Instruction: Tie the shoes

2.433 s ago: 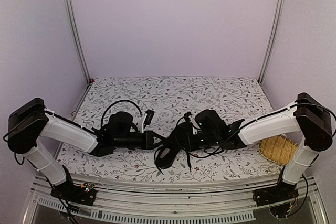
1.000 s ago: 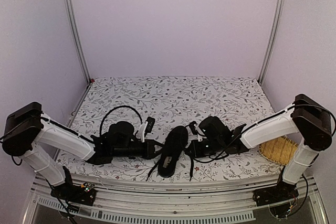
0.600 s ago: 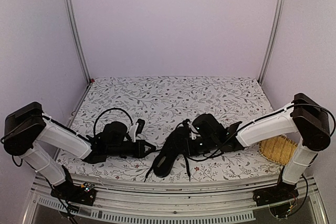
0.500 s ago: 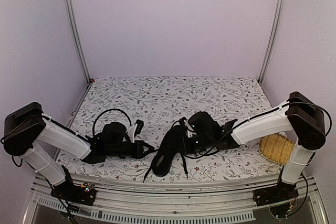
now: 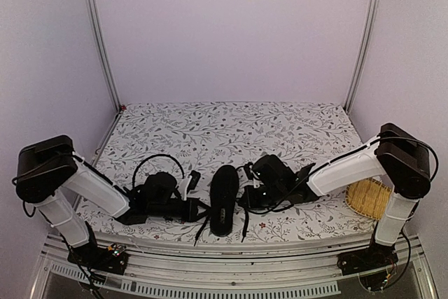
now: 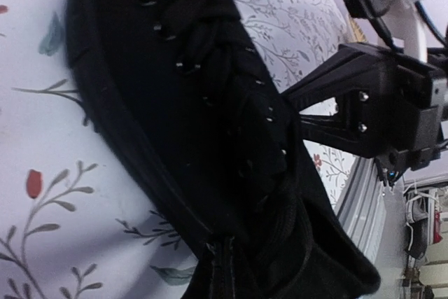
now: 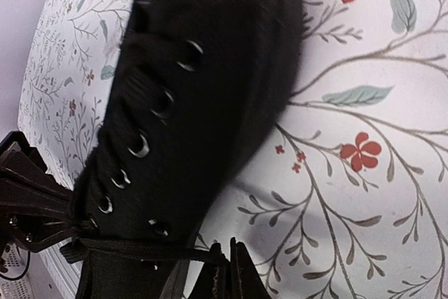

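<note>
Shoe (image 5: 224,199) lies midway along the front edge of the bench (image 5: 294,131). Right jaws pinch a lace (image 7: 140,250); left jaws are closed, grip unclear. Draw the lace outward gently, lest the shoe slide.

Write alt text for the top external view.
An all-black low-top lace-up shoe lies on a floral-patterned table cover, between the shut left gripper and shut right gripper of two white-and-black arms. A woven straw tray sits far right.

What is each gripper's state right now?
Left gripper: closed beside the shoe; what it holds cannot be told.
Right gripper: closed on a lace.
</note>
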Robot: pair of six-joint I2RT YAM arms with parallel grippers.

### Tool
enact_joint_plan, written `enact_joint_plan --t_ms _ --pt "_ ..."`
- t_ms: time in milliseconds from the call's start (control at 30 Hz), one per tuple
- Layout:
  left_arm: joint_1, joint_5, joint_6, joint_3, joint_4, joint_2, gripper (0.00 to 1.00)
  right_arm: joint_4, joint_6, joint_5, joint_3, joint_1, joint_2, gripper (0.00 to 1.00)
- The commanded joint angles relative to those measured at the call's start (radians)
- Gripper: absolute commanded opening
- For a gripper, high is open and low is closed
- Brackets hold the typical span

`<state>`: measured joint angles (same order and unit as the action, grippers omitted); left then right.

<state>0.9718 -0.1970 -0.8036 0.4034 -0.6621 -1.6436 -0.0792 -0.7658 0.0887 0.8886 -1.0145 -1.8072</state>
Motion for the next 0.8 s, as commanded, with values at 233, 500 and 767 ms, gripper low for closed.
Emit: enact_joint_plan --t_ms 233,500,767 --pt "0.172 -0.016 -0.119 0.032 -0.037 -0.102 0.0 -0.017 -0.018 0.095 -0.066 -0.06 0.059 0.02" --pt "0.202 0.038 -0.125 0.025 0.012 -0.044 0.0 -0.037 -0.067 0.158 -0.102 -0.156 0.059 0.02" --pt "0.27 0.182 -0.121 0.037 0.181 0.11 0.0 -0.008 -0.106 0.131 -0.098 -0.205 0.094 0.02"
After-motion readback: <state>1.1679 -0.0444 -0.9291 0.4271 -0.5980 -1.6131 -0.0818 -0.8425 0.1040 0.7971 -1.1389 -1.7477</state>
